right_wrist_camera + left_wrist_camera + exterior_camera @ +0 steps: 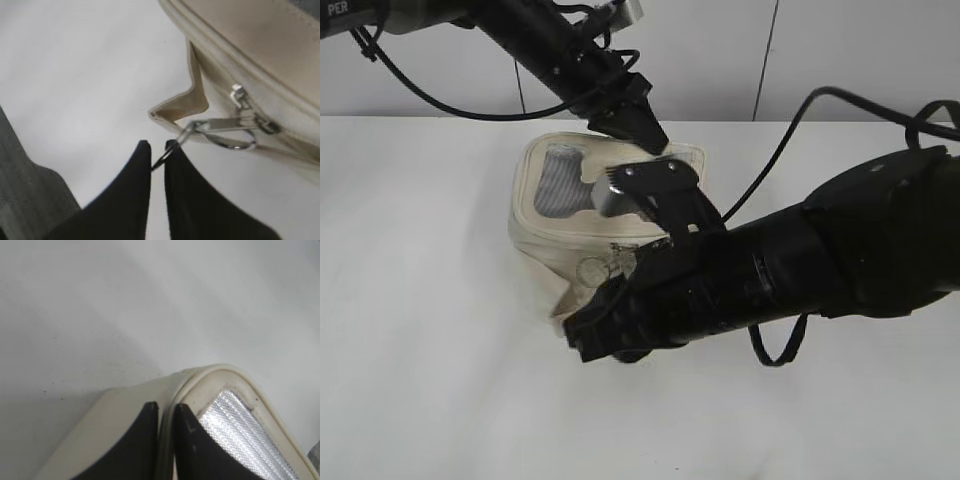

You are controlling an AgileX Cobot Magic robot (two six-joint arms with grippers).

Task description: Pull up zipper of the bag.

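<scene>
Sitting toward the back edge of the white counter (420,350), roughly mid-width, the bag (545,250) is a small boxy cream thing with a grey mesh top panel (558,185). Both arms are on it at once.

The left end effector (642,130) comes in from the back-left corner side and is pinched onto the bag's far top rim. In the left wrist view its two dark fingers (192,450) are nearly together with the cream rim edge squeezed between them, so it's gripping the bag, right next to the shiny mesh.

The right end effector (158,160) reaches in from the right edge and covers most of the bag's front-right side in the exterior view. Its wrist view is the good one: the black fingertips (132,180) are closed down on a thin wire loop that hangs off the silver pull (227,131). The pull lies stretched out away from the zipper (260,120) toward the fingertips, with a second pull's round ring just below it. Next to it a cream fabric flap (187,102) sticks out from the bag's side, folded into a little point.

From the exterior view the ring (592,270) is just visible on the bag's front face, touching the right end effector's dark body.
</scene>
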